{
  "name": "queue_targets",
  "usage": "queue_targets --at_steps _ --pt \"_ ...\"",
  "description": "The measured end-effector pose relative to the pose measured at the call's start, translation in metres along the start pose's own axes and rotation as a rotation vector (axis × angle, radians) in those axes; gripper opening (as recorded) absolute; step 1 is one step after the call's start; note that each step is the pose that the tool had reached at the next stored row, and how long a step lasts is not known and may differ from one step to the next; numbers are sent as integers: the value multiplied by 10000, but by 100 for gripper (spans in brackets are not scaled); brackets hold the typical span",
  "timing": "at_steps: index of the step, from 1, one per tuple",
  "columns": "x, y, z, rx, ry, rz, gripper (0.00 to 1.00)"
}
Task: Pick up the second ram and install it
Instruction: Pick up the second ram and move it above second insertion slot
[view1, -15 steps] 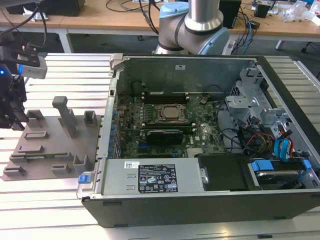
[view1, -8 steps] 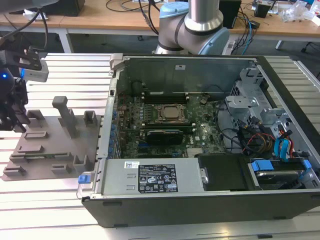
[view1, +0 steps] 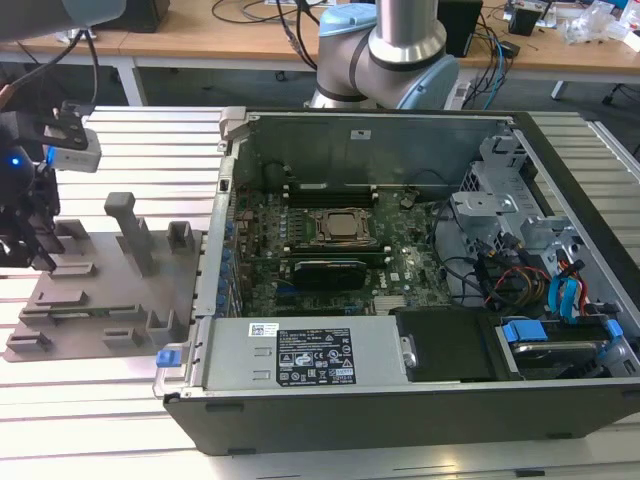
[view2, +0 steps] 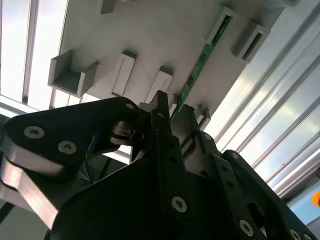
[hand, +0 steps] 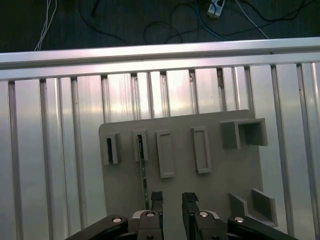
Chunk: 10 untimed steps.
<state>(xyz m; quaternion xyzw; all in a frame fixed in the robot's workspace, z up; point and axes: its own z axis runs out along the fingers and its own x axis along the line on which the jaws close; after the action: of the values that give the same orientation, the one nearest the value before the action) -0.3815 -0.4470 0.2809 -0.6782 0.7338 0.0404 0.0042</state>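
Right now the hand (hand: 172, 197) is hovering over the grey fixture plate (hand: 215, 190) on the slatted counter (hand: 50, 150), fingers (hand: 156, 200) spread and gripping nothing. The second ram (hand: 143, 170) is standing on edge in its slot, lying just beside one finger in the first wrist view. A clean grasp is probably depending on centring the stick squarely between both fingers before squeezing its flat faces.

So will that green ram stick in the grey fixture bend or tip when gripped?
The ram stick is a thin flat board, so probably stiff and light. Standing on edge in slots of the grey fixture, it likely won't tip. Its narrow edge probably gives little grip.
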Motion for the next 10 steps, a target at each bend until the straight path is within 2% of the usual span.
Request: queue_targets --at_steps 2,4,7,10 --pt "2 -9 35 0 2 0 30" --pt "1 -62 89 4 30 -2 30" --pt "33 -99 130 2 54 -17 30" --pt "78 -126 182 3 113 -89 30"
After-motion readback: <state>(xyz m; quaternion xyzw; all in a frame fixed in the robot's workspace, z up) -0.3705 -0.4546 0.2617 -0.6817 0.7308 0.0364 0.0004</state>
